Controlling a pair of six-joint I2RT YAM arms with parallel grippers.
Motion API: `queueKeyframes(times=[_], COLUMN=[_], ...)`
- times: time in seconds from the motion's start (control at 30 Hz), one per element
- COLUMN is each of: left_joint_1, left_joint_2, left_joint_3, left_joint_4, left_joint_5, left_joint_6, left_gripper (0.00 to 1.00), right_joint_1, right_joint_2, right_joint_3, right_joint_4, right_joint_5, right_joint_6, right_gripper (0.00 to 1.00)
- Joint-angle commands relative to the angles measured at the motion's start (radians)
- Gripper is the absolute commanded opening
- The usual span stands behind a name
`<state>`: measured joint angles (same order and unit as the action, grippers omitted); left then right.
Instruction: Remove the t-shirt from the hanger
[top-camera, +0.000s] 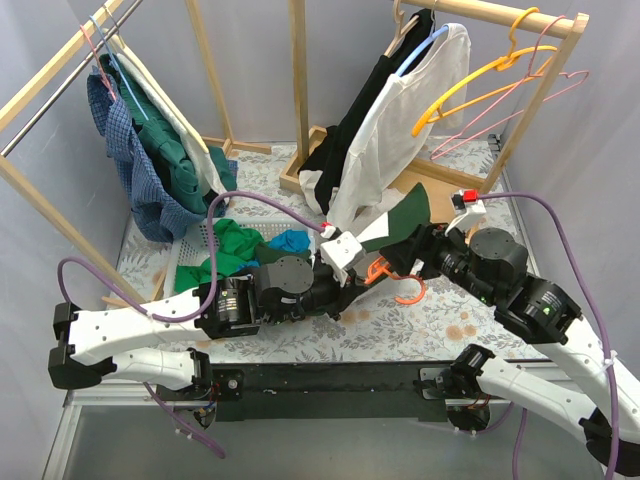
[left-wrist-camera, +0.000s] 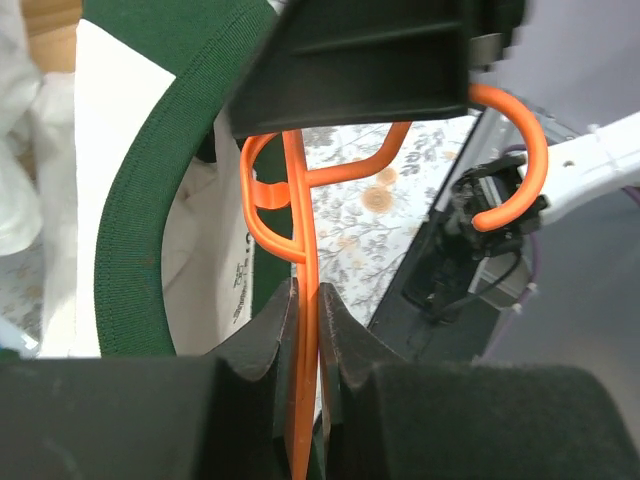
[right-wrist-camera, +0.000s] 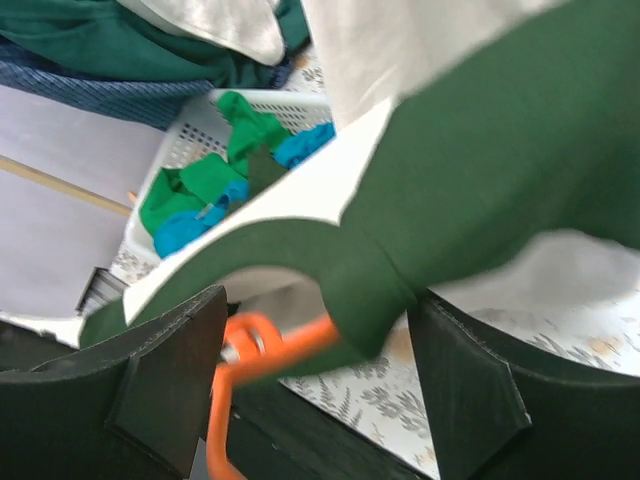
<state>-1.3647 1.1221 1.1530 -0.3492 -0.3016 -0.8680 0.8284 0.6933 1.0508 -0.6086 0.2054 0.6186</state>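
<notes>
The left claw (left-wrist-camera: 307, 295) is shut tight on the thin orange hanger (left-wrist-camera: 300, 200), pinching its straight bar. The right claw (right-wrist-camera: 318, 330) is wide open. A flap of the t-shirt (right-wrist-camera: 480, 150) sits in the gap between its two fingers, but the fingers do not pinch it.

The t-shirt is on the hanger, low over the flowery table (top-camera: 400, 320), between the two arms. So I think the job is at the start of the pull-off step: one claw holds the hanger and the other is about to grab the cloth. Next, the right claw needs to close on the cloth and pull it away from the hanger while the left claw holds on.

The shirt is soft and floppy, dark green and white, with a thick ribbed green collar (left-wrist-camera: 140, 220). The hanger is smooth, hard and skinny, with a round hook (left-wrist-camera: 520, 160) and small loops. The loops could catch the collar.
</notes>
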Motion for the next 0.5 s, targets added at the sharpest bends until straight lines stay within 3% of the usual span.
queueKeyframes(times=[0.0,0.2,0.3,0.33,0.37,0.43,0.47], left_joint_1=[-0.011,-0.011,-0.011,-0.011,-0.011,-0.011,-0.011], left_joint_2=[-0.031,-0.035,-0.035,-0.036,-0.035,-0.033,-0.031], left_joint_3=[0.002,-0.009,-0.015,-0.019,-0.024,-0.042,-0.048], left_joint_4=[0.134,0.154,0.161,0.161,0.162,0.164,0.164], left_joint_5=[0.052,0.061,0.067,0.070,0.070,0.071,0.067], left_joint_6=[0.020,0.024,0.024,0.023,0.023,0.029,0.046], left_gripper=[0.00,0.00,0.00,0.00,0.00,0.00,0.00], right_joint_1=[-0.003,-0.003,-0.003,-0.003,-0.003,-0.003,-0.003], right_joint_2=[0.011,0.026,0.018,0.017,0.015,0.011,0.012], right_joint_3=[-0.028,-0.070,-0.087,-0.089,-0.090,-0.086,-0.081], right_joint_4=[0.214,0.244,0.253,0.253,0.253,0.242,0.222], right_joint_5=[-0.027,-0.041,-0.032,-0.031,-0.028,-0.014,-0.009], right_joint_6=[0.064,0.113,0.144,0.153,0.167,0.181,0.194], right_gripper=[0.80,0.75,0.45,0.23,0.14,0.01,0.01])
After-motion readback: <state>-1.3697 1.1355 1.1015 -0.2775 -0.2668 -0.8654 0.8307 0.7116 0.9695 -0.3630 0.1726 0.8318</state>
